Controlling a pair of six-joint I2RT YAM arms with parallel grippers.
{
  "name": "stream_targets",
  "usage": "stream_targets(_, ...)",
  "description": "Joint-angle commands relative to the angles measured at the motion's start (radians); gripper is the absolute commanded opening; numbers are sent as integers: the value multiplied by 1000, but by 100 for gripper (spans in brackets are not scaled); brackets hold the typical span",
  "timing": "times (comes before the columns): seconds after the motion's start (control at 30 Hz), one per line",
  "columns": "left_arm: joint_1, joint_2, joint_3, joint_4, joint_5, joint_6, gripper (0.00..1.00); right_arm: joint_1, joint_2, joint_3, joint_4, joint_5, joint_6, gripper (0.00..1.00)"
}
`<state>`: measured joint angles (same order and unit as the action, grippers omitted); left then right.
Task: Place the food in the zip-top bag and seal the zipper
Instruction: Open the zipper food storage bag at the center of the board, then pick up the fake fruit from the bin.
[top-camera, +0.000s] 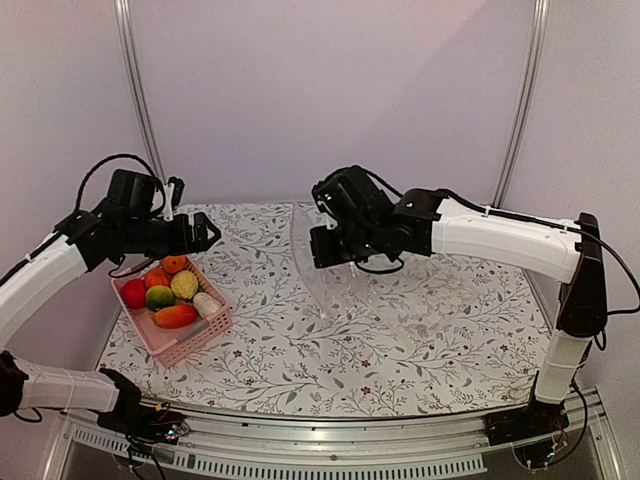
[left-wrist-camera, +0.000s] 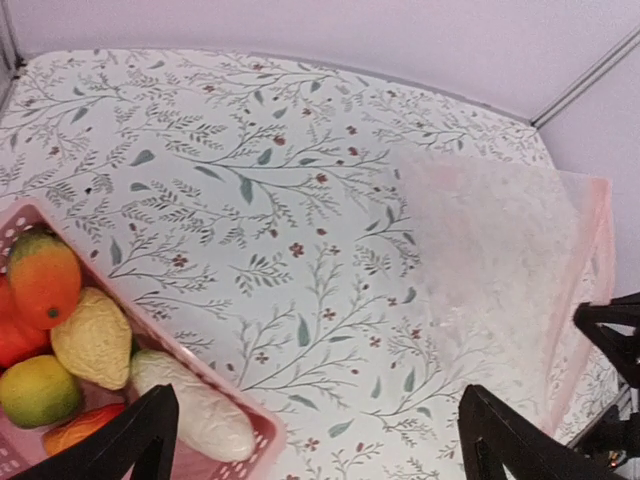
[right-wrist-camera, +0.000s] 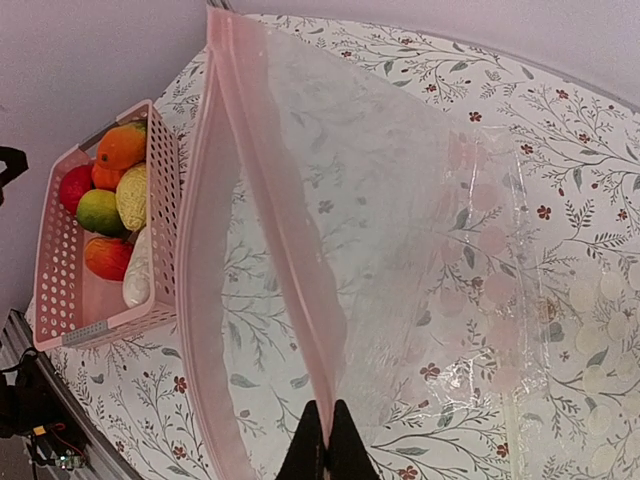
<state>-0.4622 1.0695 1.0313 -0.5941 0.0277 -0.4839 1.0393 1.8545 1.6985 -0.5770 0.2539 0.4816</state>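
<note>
Toward nine o'clock overhead, our left gripper hovers beside the pink basket. Only its wrist camera shows the fingers spread wide, holding nothing. The food lies in that basket, partly cut off in the left wrist view. At centre the zip-top bag is faint overhead. The right wrist view shows our right gripper pinched together on its pink zipper.
</note>
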Motion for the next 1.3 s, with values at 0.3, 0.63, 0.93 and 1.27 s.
stream_targets(0.3,364,262,64,-86,-133,75,99,-6,20,40,5,-28,-9,0)
stream_targets(0.63,431,416,100,-53,-123,89,99,-6,21,41,15,-50,-18,0)
stream_targets(0.93,448,481,114,-45,-80,90,92,-6,18,32,23,-56,-16,0)
stream_targets(1.27,454,542,110,-36,-35,100,88,-6,20,29,27,-63,-11,0)
